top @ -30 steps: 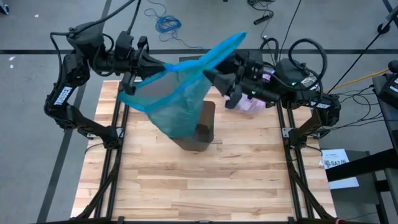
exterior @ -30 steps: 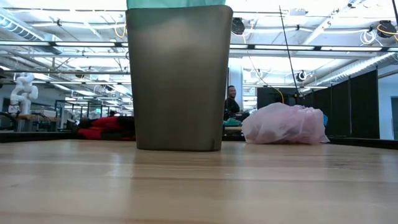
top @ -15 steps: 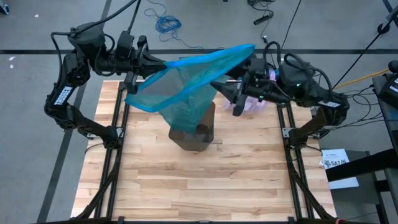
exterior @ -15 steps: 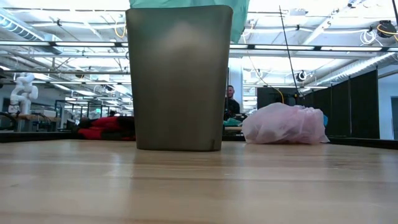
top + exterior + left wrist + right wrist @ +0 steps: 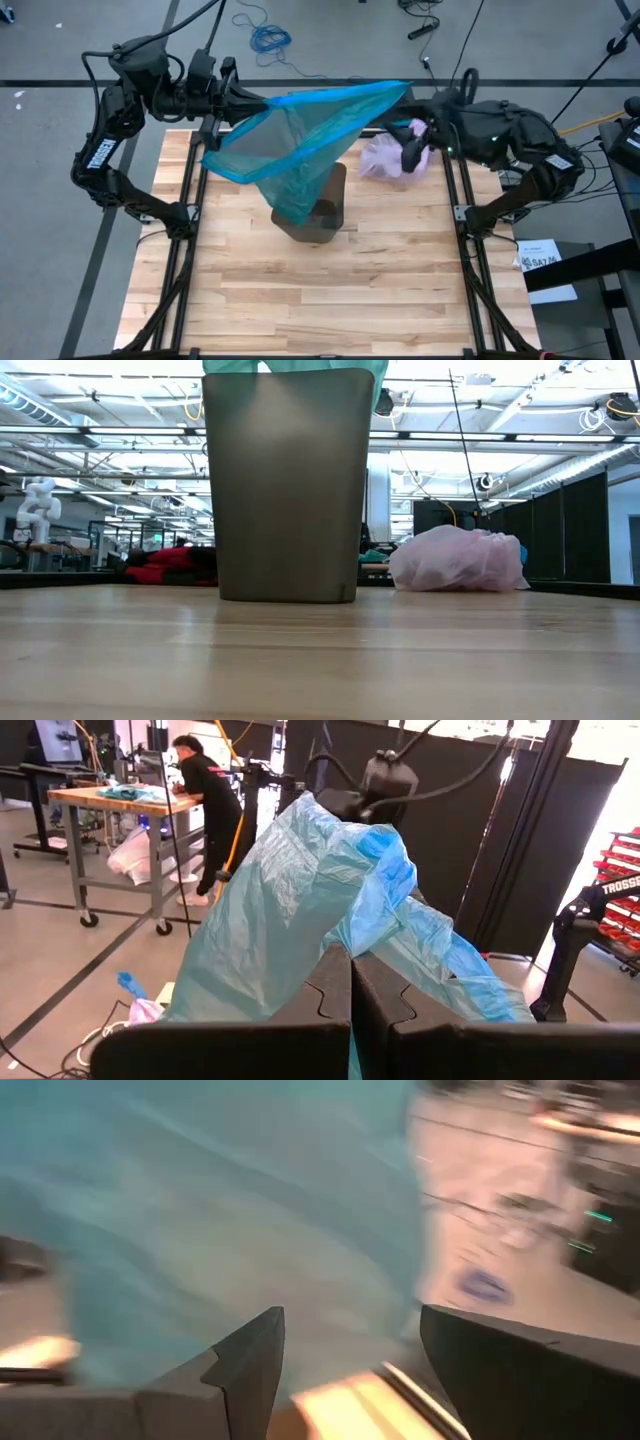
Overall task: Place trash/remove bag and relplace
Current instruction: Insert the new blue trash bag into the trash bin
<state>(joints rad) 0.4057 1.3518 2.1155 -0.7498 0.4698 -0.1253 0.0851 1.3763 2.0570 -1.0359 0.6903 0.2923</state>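
Note:
A teal-green plastic bag [image 5: 300, 140] hangs over the dark grey bin [image 5: 325, 210] [image 5: 288, 485], with its lower end down inside the bin. Its mouth is spread wide from my left gripper [image 5: 252, 103] [image 5: 351, 970], shut on its rim, toward my right gripper [image 5: 405, 135] [image 5: 345, 1315]. My right gripper is open, with blurred teal film right in front of its fingers. The pale lilac-pink bag [image 5: 385, 158] [image 5: 457, 559] lies bunched on the table near the far right corner. No trash shows. My left gripper pinches the teal bag's rim [image 5: 330, 935] between its two shut fingers, coming level from the table's left. The film bunches out past the fingertips and is drawn fairly taut toward the right arm. My right gripper: I cannot tell whether its open fingers touch the film.
The bin stands near the middle of the wooden table [image 5: 300, 300], which is bare on its near half. A red heap [image 5: 165, 565] lies beyond the far edge in the low view. A person [image 5: 210, 800] stands at a bench far off in the room.
My right gripper has drawn back toward the table's right edge. The teal bag's right corner has stayed about where it was, and the mouth still stretches across the far side. The pink bag, half hidden under the right arm before, now shows.

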